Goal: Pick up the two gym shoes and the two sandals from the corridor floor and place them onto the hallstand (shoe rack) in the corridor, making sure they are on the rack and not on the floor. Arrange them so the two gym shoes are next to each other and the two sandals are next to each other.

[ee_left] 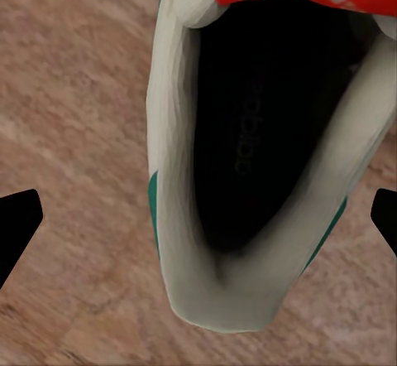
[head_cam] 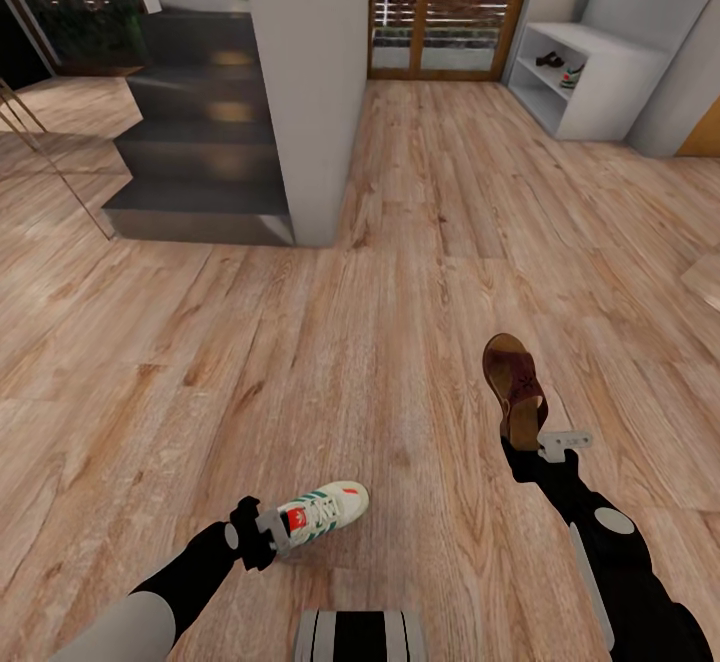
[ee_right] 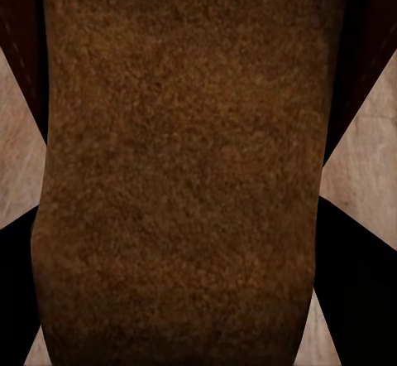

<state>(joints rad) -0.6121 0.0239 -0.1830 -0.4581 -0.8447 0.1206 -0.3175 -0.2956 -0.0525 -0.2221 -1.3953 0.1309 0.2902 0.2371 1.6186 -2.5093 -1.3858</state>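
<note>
Your left gripper (head_cam: 268,534) sits low and close to the robot's body, holding a white gym shoe (head_cam: 322,512) by its heel end. In the left wrist view the shoe's (ee_left: 248,151) dark opening lies between the two black fingertips (ee_left: 16,225), which stand apart at either edge, so you cannot tell how firmly the heel is pinched.

A little farther out, your right gripper (head_cam: 522,442) holds a brown sandal (head_cam: 513,382) by its heel, the toe pointing away from you. In the right wrist view the sandal's (ee_right: 182,167) footbed runs between the dark jaws, which press against both its sides.

Both shoes hang over the wood-plank corridor floor (head_cam: 400,242). Beyond it stand a dark staircase (head_cam: 190,132) and a grey pillar (head_cam: 310,72) at left.

Farthest off, at upper right, is the pale hallstand (head_cam: 610,82), with what look like a second sandal (head_cam: 549,59) and sneaker (head_cam: 572,75) on a shelf.

The risks, as I judge them: a long drive with both shoes held only at the heel could let one swing loose and drop, and the pillar lies near your path.
</note>
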